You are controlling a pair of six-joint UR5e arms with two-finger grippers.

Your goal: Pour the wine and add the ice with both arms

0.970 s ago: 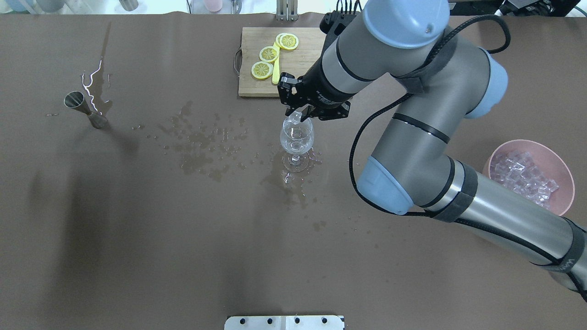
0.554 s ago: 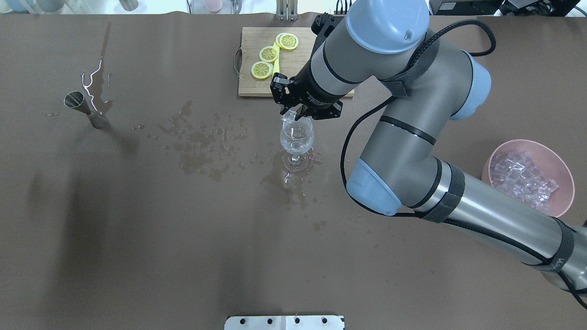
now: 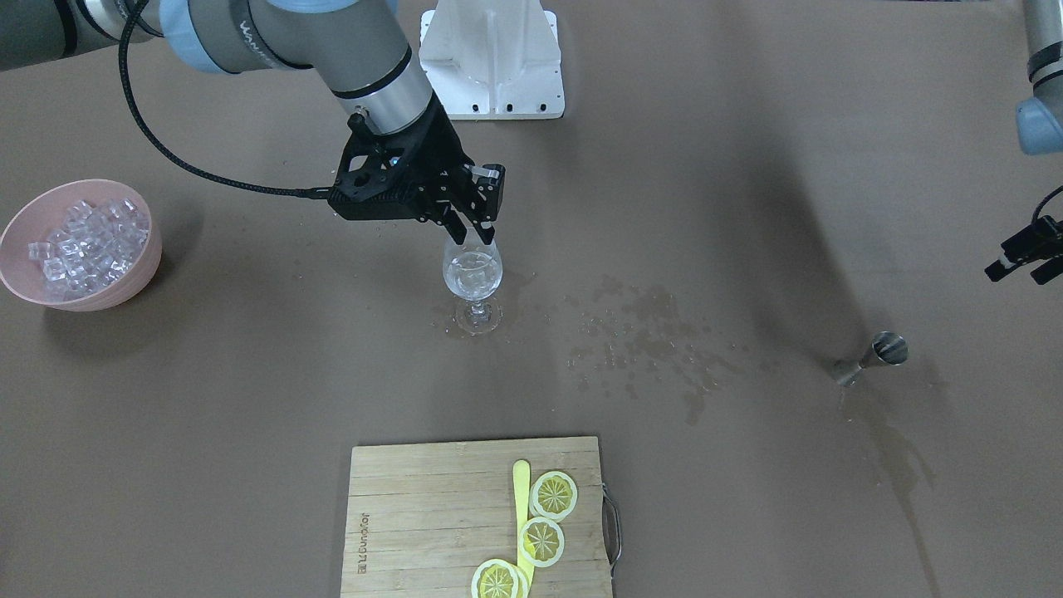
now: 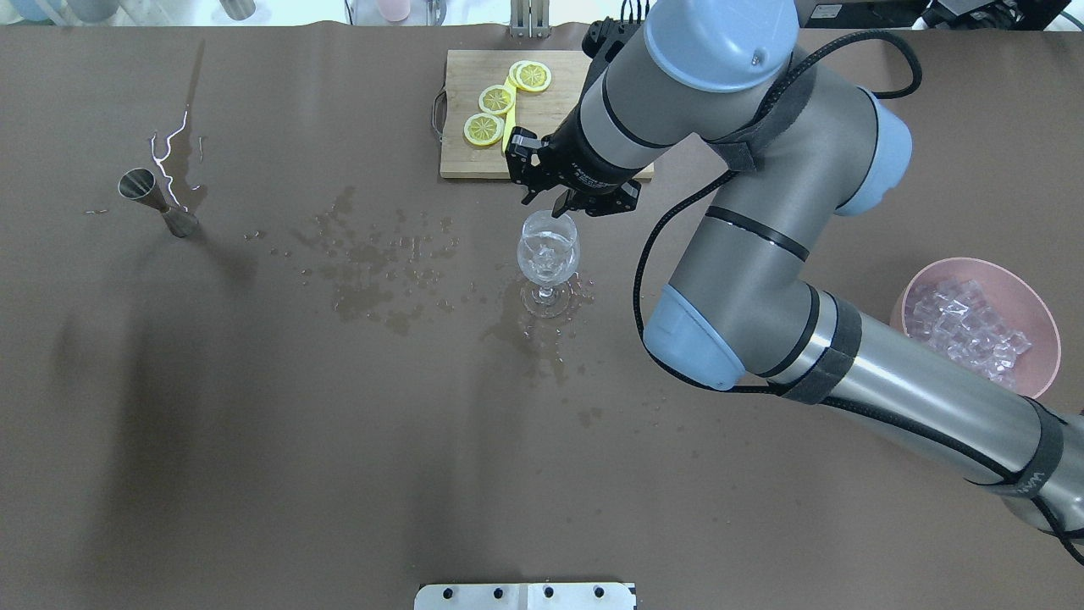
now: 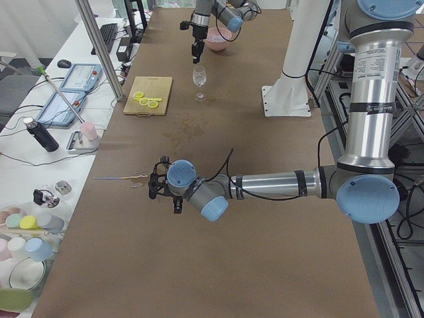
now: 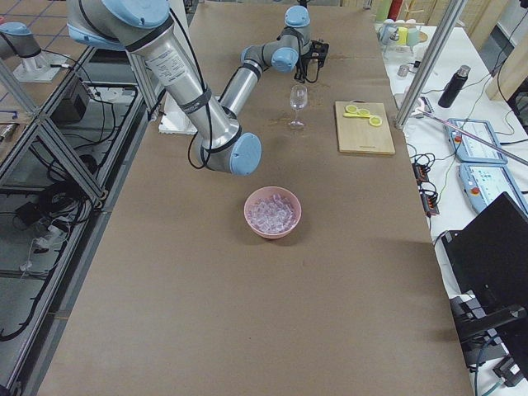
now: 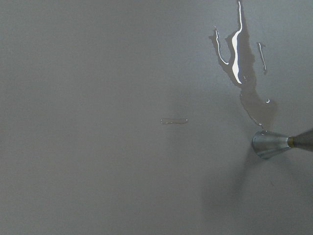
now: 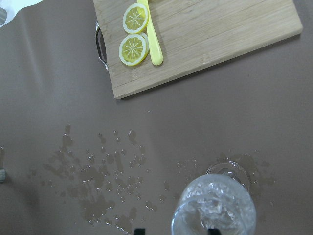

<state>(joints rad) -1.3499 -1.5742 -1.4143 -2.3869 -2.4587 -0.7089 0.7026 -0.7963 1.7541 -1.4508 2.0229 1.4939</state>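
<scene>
Ice (image 4: 970, 329) fills the pink bowl (image 4: 1047, 341) at 3 o'clock of the wine glass (image 4: 549, 258) in the overhead view, and a few cubes sit inside that glass. My right hand (image 4: 552, 202) hangs just above its rim, fingers spread and empty; the right wrist view shows both tips wide apart. A cutting board (image 4: 550, 127) with lemon slices (image 4: 484, 129) lies at 12, a jigger (image 4: 159, 203) far off at 9, and spilled drops (image 4: 373, 263) dot the worktop (image 4: 254, 466) between. The overhead view misses my left hand (image 3: 1021, 257); the front-facing view catches it near the jigger, its fingers spread wide.
</scene>
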